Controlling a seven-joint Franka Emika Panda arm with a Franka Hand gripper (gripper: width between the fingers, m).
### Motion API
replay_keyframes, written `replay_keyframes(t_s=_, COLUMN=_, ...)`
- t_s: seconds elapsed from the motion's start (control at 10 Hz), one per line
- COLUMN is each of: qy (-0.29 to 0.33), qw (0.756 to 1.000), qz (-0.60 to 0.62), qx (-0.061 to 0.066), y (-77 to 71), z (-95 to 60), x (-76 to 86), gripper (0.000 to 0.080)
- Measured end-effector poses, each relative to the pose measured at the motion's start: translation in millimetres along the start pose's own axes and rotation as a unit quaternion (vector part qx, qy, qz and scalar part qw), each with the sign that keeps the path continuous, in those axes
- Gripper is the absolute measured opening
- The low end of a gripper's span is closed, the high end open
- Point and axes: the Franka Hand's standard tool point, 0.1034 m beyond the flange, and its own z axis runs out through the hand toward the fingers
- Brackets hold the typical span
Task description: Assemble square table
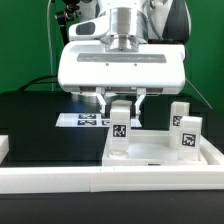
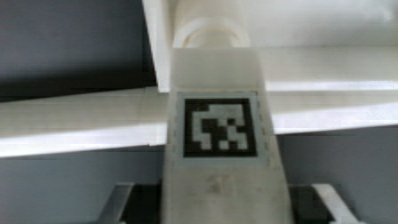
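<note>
Green backdrop stands behind a black table (image 1: 30,115), with a long white rail (image 1: 60,180) edging its near side.

At the middle of the exterior view the hand (image 1: 121,105) hangs below the arm's broad white housing. Its two fingers are closed on the upper part of a short white tagged leg (image 1: 120,128), which stands upright with its foot on or just above the square slab (image 1: 150,150). The wrist view looks down the same leg (image 2: 219,110), its black-and-white tag facing the camera, pale fingers showing at either side near the frame edge, and a rounded white feature beyond the far end of the leg. Whether the leg is already seated in its place or only held over it cannot be told.

Outward from the hand, toward the exterior view's right, two more legs (image 1: 186,133) stand upright on the slab at its far and near right corners, one just behind the other, both apart from the hand. The fourth leg stands at the slab's left side, in line with the held one and mostly overlapped with it. Behind the held leg, the marker board (image 1: 85,120) lies flat on the table.

Judging by this, the job looks partly done. Two legs appear set, though their fastening cannot be seen. A third is in the hand, so it remains to fix that one; the last is already at the slab.
</note>
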Motion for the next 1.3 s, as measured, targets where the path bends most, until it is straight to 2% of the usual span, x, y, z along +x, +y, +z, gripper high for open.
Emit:
replay_keyframes(t_s=0.4, qy=0.005, qw=1.0, qz=-0.006, qx=0.0, y=-2.7, z=1.0, x=1.1, gripper=0.029)
replay_keyframes(t_s=0.5, qy=-0.002, qw=1.0, qz=-0.006, qx=0.001, y=-3.0, z=2.4, x=-1.5, gripper=0.0363)
replay_keyframes(t_s=0.6, qy=-0.003, qw=1.0, qz=-0.006, qx=0.001, y=-2.9, z=2.4, x=-1.6, gripper=0.0502)
replay_keyframes(t_s=0.7, qy=-0.003, qw=1.0, qz=-0.006, qx=0.001, y=-2.9, z=2.5, x=-1.8, gripper=0.0502)
replay_keyframes(t_s=0.8, qy=-0.003, qw=1.0, qz=-0.007, qx=0.001, y=-2.9, z=2.6, x=-2.0, gripper=0.0619)
replay_keyframes(t_s=1.1, qy=-0.008, qw=1.0, qz=-0.01, qx=0.001, y=0.3, z=0.7, x=0.2, gripper=0.0648)
replay_keyframes(t_s=1.3, qy=-0.012, qw=1.0, qz=-0.009, qx=0.004, y=3.0, z=-7.8, x=10.9, gripper=0.0649)
